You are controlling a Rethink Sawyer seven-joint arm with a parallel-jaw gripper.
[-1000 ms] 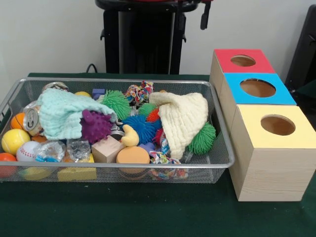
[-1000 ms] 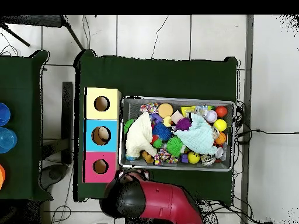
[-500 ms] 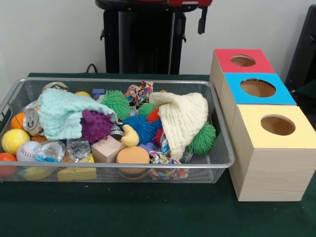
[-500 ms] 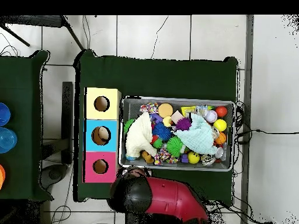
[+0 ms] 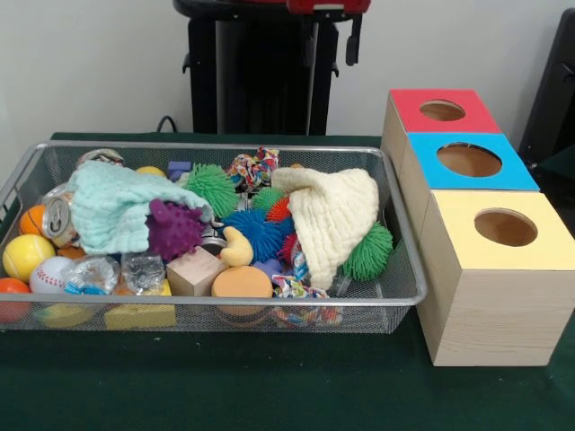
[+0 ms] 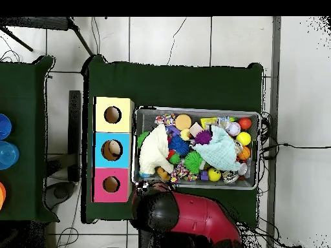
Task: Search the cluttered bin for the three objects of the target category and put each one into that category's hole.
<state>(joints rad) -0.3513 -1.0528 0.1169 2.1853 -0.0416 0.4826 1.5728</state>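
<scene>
The silver wire-mesh bin sits on the green table and also shows in the overhead view. It is full of toys: a purple spiky ball, a blue spiky ball, green spiky balls, a wooden block, a yellow ball, a can and rope toys. A mint cloth and a cream cloth cover part of the pile. My gripper hangs at the top edge, behind and above the bin, touching nothing. The red arm hides it from above.
Three wooden boxes, each with a round hole, stand in a row beside the bin: red top, blue top, yellow top. The black pedestal stands behind the bin. A second green table holds blue containers.
The arm has swung sideways along the bin's robot-side edge: leftward in the front view, rightward in the overhead view. Nothing in the bin has moved.
</scene>
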